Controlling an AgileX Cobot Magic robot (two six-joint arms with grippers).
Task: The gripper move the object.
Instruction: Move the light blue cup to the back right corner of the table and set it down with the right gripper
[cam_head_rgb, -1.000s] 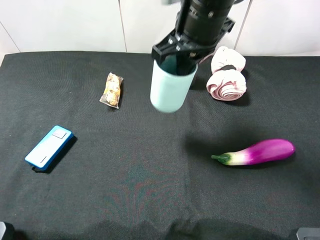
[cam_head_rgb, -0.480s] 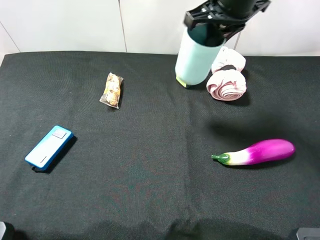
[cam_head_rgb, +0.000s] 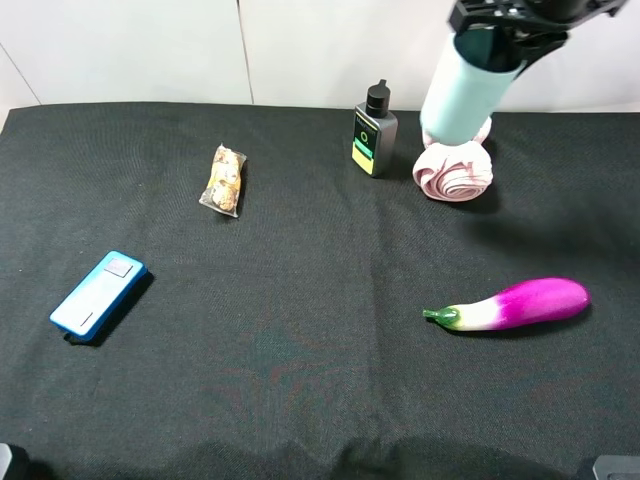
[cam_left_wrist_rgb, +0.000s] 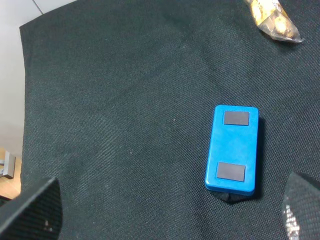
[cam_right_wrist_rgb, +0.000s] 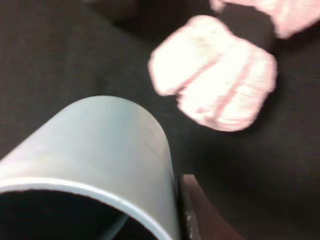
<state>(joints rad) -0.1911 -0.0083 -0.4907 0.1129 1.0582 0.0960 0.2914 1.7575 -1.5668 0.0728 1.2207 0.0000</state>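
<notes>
Where the cup hung: the pale blue-green cup (cam_head_rgb: 462, 95) was held up over the far right of the black desk (cam_head_rgb: 280, 350), tilted, its base overlapping the pink rolled cloth (cam_head_rgb: 455, 168) in the high view.
Right claw: the right claw (cam_head_rgb: 500, 25) gripped the cup at its rim; the wrist view showed one dark finger (cam_right_wrist_rgb: 192, 210) against the cup's outer wall, the other finger hidden.
Left claw: the left claw (cam_left_wrist_rgb: 165, 215) was spread wide and held nothing, above the blue device (cam_left_wrist_rgb: 232, 148).
Bottle: the grey bottle (cam_head_rgb: 373, 130) stood upright near the cloth, apart from the cup.
Elsewhere on the desk: a purple eggplant (cam_head_rgb: 515, 304) lay near the right edge and a snack packet (cam_head_rgb: 226, 180) to the left of the bottle.
</notes>
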